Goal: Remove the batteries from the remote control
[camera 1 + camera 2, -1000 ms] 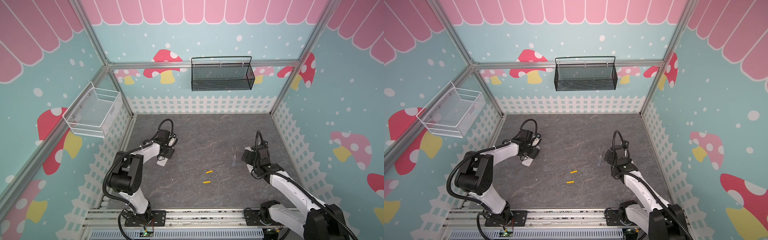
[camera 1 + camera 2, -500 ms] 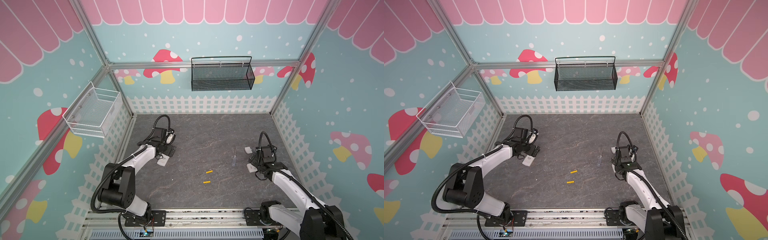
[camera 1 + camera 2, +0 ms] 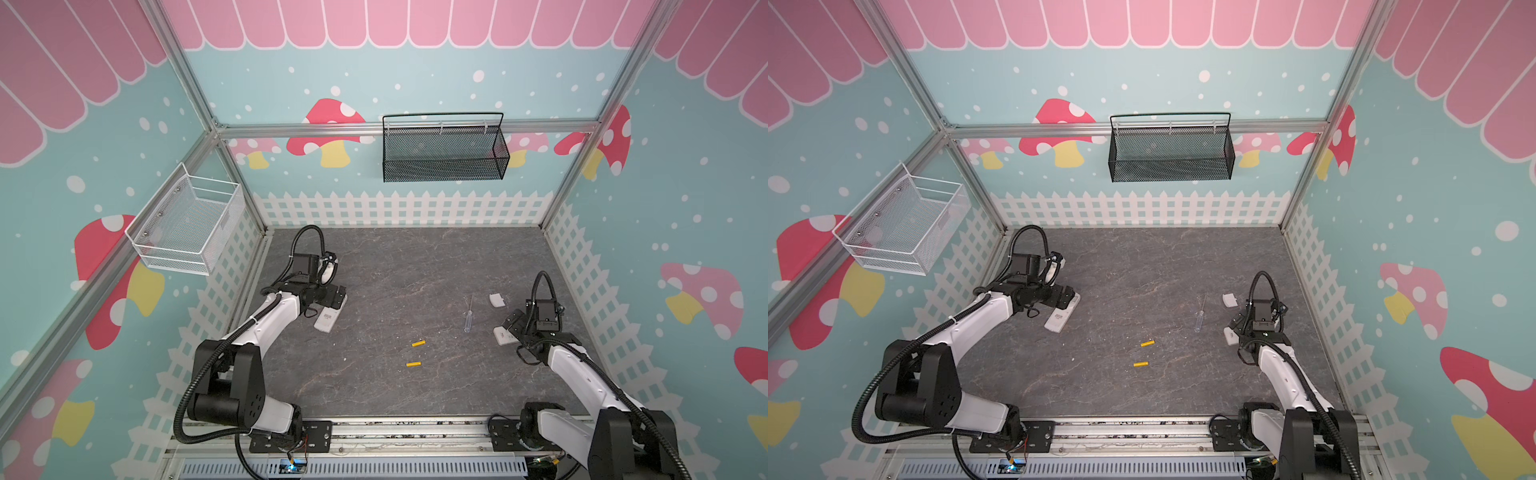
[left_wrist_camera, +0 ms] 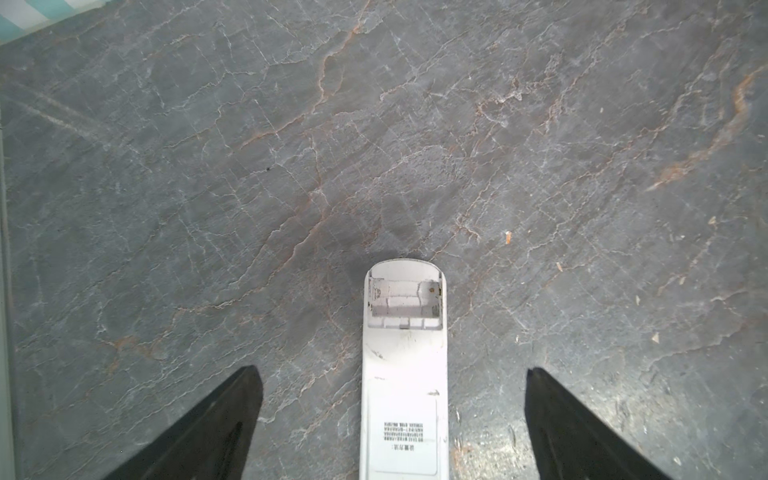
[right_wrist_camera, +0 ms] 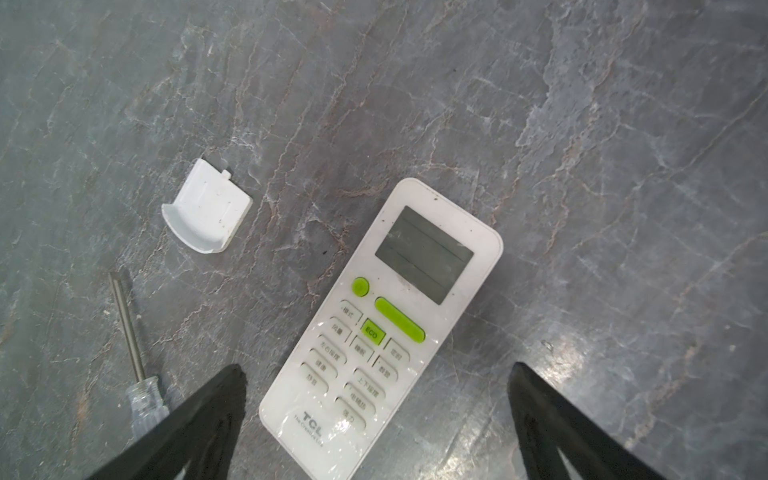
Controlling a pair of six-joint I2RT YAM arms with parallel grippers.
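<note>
A grey stone-patterned table [image 3: 415, 270] fills the floor of the cell; a black mesh basket [image 3: 444, 153] hangs on the back wall and a white wire basket [image 3: 187, 224] on the left wall.

The left gripper [image 3: 338, 297] is raised above the table's left side, its jaws spread wide and gripping nothing; in the left wrist view the left gripper [image 4: 391, 370] straddles a white remote [image 4: 405, 374] that lies back-up between the two dark fingers, touching neither. This remote's battery bay [image 4: 403, 299] is uncovered, showing white walls and metal contacts.

The right gripper [image 3: 513, 324] stands at the right side, likewise fully spread and holding nothing; a second remote [image 5: 386, 332] lies face-up between its fingers, green buttons and grey screen showing.

A clear-handled screwdriver [image 3: 468, 316] lies just left of the right gripper; a small white battery cover [image 3: 496, 300] rests behind it, apart from both remotes.

The two yellow batteries – one [image 3: 418, 343] and another [image 3: 413, 364] just in front of it – lie loose on the bare table between the grippers, well apart from each; both top views show them, and neither wrist view does.
</note>
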